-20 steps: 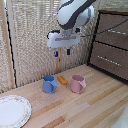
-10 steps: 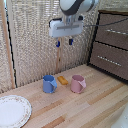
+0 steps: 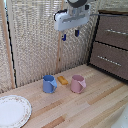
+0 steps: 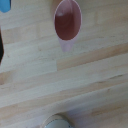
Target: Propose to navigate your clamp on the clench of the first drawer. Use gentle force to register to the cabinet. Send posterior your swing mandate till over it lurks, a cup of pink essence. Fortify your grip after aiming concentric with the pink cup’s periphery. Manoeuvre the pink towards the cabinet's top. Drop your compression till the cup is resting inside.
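Observation:
My gripper [image 3: 70, 35] hangs open and empty high above the wooden table, its two blue-tipped fingers [image 3: 63, 36] well apart. The pink cup [image 3: 77, 83] stands upright on the table far below it, slightly toward the exterior view's right. In the wrist view the pink cup [image 4: 67, 22] shows from above, with its inside empty. The dark brown cabinet [image 3: 122, 70] stands at the exterior view's right. Its first drawer [image 3: 107, 25] carries a slim silver handle [image 3: 116, 32], and the gripper is clear of it, toward the exterior view's left.
A blue mug [image 3: 48, 84] stands beside the pink cup, with a small yellow-orange block [image 3: 62, 80] between them. A white plate [image 3: 12, 111] lies near the front at the exterior view's left. A lower drawer handle [image 3: 107, 58] shows on the cabinet. A reed screen stands behind the table.
The gripper has risen and drifted toward the exterior view's right, nearer the cabinet. Its fingers stay open. The cups have not moved.

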Robot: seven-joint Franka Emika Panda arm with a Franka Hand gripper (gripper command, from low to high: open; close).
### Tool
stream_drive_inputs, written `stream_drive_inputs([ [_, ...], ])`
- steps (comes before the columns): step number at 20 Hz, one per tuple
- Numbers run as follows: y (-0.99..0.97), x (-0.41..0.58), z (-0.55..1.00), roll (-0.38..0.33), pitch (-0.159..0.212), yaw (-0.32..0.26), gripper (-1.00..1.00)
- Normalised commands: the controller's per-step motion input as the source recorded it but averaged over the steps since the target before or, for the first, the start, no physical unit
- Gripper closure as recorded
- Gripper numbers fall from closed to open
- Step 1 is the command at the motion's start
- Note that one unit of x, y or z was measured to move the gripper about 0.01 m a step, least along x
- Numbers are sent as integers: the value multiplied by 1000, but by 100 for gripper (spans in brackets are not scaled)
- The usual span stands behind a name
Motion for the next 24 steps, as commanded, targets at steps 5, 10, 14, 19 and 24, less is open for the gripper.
stream_drive_inputs([
  [5, -216, -116, -46, -375, -75, 130, -100],
  [10, -206, -9, -86, -375, -114, 118, -100],
  [14, -199, 0, -91, -375, -126, 108, -100],
  [19, -207, 0, -105, -375, -114, 99, -100],
  [24, -210, 0, -70, -375, -29, 61, -100],
])
